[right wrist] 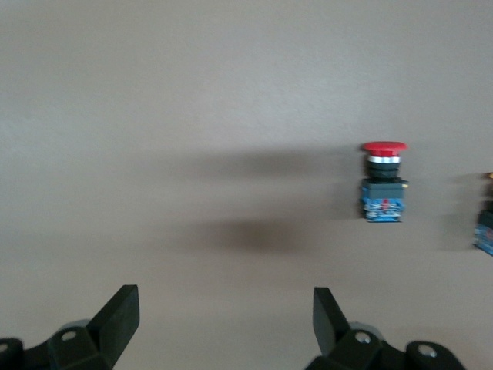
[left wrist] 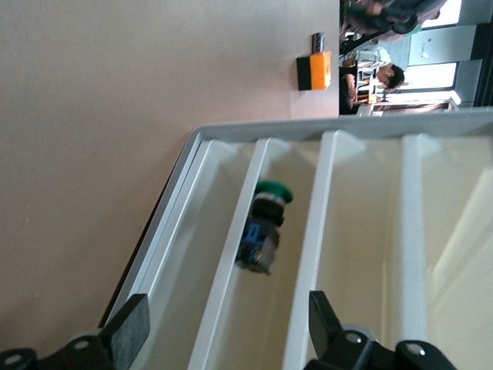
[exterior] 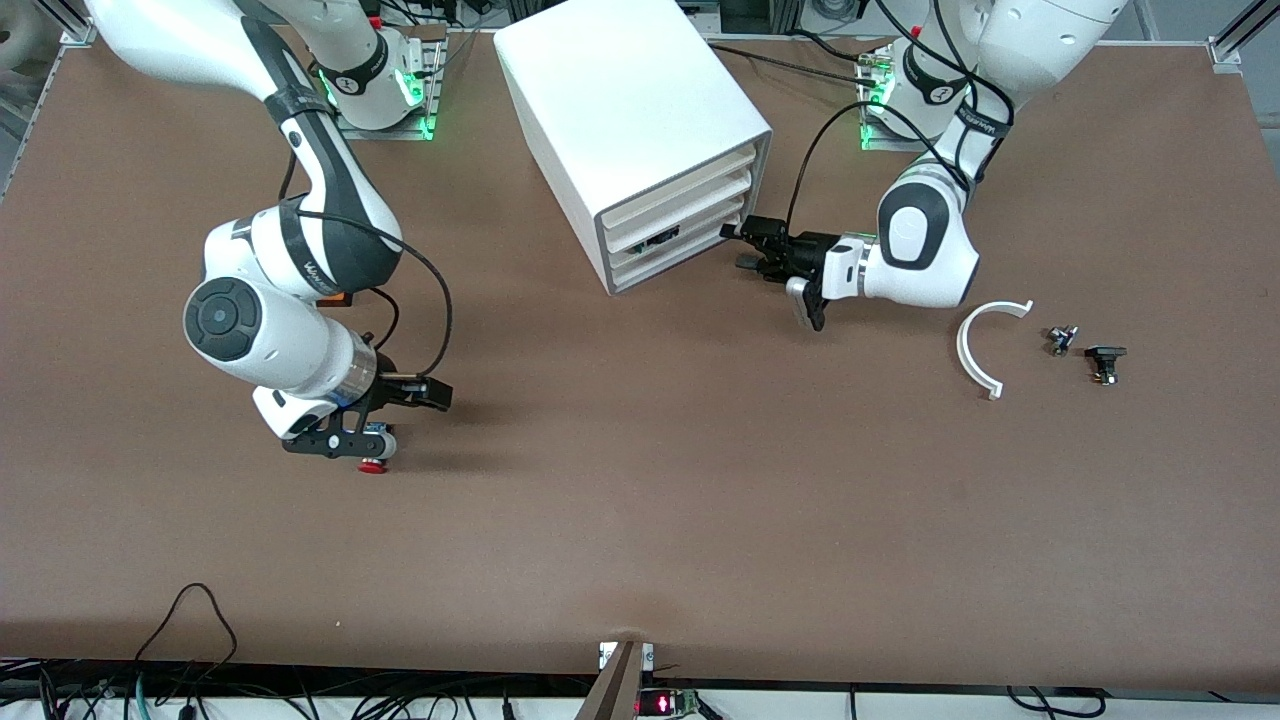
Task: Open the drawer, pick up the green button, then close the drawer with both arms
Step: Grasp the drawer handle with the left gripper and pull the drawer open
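Observation:
The white cabinet (exterior: 620, 110) stands at the middle of the table, near the robots' bases. Its lowest drawer (exterior: 690, 252) sits flush with the two above it. The green-capped button (exterior: 662, 240) shows as a dark spot in the drawer above the lowest one. In the left wrist view the button (left wrist: 264, 231) lies on its side in the tray behind the drawer's white lip (left wrist: 231, 285). My left gripper (exterior: 738, 247) is open and empty just in front of the drawers (left wrist: 223, 324). My right gripper (exterior: 425, 395) is open and empty over the bare table (right wrist: 223, 316).
A red-capped button (exterior: 372, 465) (right wrist: 383, 181) lies by the right gripper. An orange-capped one (exterior: 338, 298) (left wrist: 316, 69) lies under the right arm. A white curved strip (exterior: 985, 345) and two small parts (exterior: 1062, 338) (exterior: 1105, 362) lie toward the left arm's end.

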{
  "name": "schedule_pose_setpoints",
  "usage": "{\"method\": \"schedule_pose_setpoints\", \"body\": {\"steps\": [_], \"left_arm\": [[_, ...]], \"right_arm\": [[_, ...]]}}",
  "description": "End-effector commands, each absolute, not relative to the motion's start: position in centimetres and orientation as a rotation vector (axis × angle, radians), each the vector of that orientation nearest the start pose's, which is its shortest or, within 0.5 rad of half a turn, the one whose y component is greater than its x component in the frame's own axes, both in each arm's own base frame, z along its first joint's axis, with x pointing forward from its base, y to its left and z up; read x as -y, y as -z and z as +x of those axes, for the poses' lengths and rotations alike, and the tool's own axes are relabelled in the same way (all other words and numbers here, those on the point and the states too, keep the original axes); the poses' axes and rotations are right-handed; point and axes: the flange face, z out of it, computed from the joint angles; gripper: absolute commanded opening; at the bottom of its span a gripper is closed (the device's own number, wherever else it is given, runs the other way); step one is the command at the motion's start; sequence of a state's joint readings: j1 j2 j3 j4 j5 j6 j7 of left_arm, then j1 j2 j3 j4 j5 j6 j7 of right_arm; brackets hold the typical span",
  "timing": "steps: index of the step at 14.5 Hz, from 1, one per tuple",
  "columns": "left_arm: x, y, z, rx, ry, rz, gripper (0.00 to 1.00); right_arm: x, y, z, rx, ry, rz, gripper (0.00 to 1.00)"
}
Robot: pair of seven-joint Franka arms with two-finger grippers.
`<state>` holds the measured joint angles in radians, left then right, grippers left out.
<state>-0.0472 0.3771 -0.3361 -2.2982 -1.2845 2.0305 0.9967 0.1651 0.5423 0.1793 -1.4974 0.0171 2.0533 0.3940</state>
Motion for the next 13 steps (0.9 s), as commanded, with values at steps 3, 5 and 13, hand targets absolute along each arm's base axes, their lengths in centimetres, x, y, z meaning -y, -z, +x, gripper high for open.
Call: {"method": "schedule_pose_setpoints", "body": {"steps": [3, 5, 13], "left_arm": [[24.4, -16.6, 41.0, 0.361, 0.23, 1.948, 0.66], [24.5, -15.8, 40.6, 0.35, 0.238, 1.933, 0.47], [26.9, -13.3, 37.5, 0.329, 0.234, 1.843, 0.49]], "right_arm": [[-26.9, -36.5, 67.2, -0.291, -0.007, -2.99, 1.0], [-28.5, -37.1, 67.1, -0.37, -0.002, -2.974, 1.0], [-35.0, -40.0, 66.0, -0.765, 0.013, -2.843, 1.0]]}}
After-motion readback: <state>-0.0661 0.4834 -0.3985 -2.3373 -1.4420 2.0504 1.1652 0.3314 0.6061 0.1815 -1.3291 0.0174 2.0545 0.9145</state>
